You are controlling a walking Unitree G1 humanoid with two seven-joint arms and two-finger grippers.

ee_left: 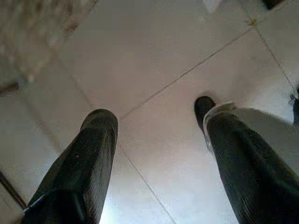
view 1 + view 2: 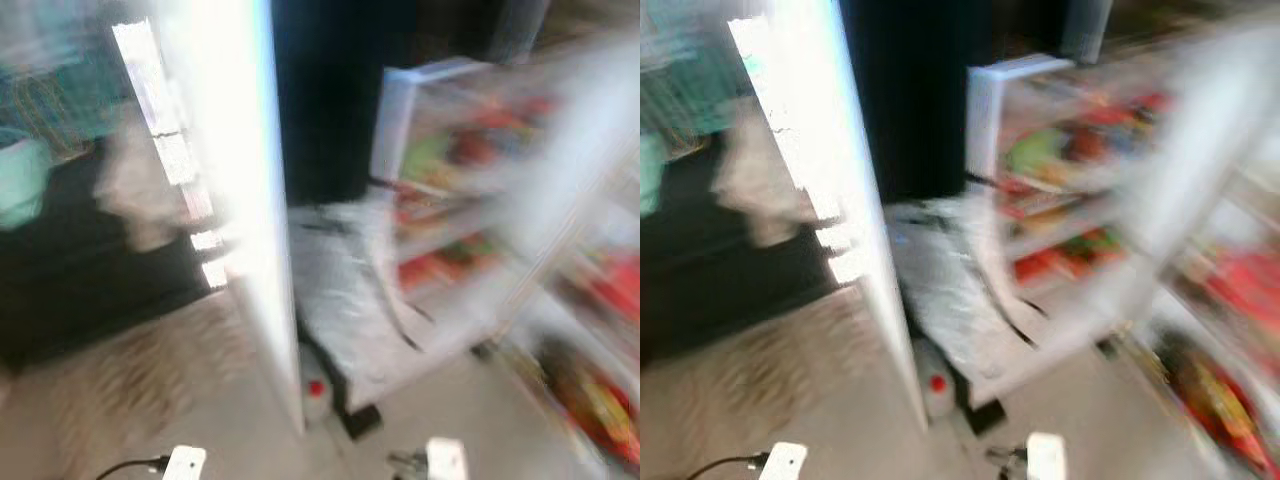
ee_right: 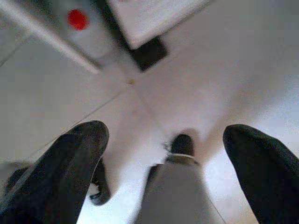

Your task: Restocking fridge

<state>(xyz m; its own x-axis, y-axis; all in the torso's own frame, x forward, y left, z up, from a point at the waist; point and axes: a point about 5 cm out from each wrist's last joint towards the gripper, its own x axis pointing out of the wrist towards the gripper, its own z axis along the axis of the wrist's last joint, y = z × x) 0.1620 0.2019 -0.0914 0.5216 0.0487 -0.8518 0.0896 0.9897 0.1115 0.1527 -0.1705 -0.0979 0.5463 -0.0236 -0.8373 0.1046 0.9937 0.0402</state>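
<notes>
Fridge (image 2: 450,200) open, contents blurred.

the two head views look forward and down from standing height, both smeared by motion blur, onto an open white fridge with blurred red and green goods on its shelves (image 2: 450,200) and a tall white panel (image 2: 235,190) standing edge-on beside it. they share the whole scene, the right eye's copy sitting slightly further left.

the left wrist view looks straight down along its two long black fingers (image 1: 79,172), set wide apart, at the pale tiled floor (image 1: 154,70) below.

the right wrist view also faces down between parted black fingers (image 3: 65,168). it shares with the head views a small red round cap (image 3: 77,19), seen at the panel's foot (image 2: 316,388).
</notes>
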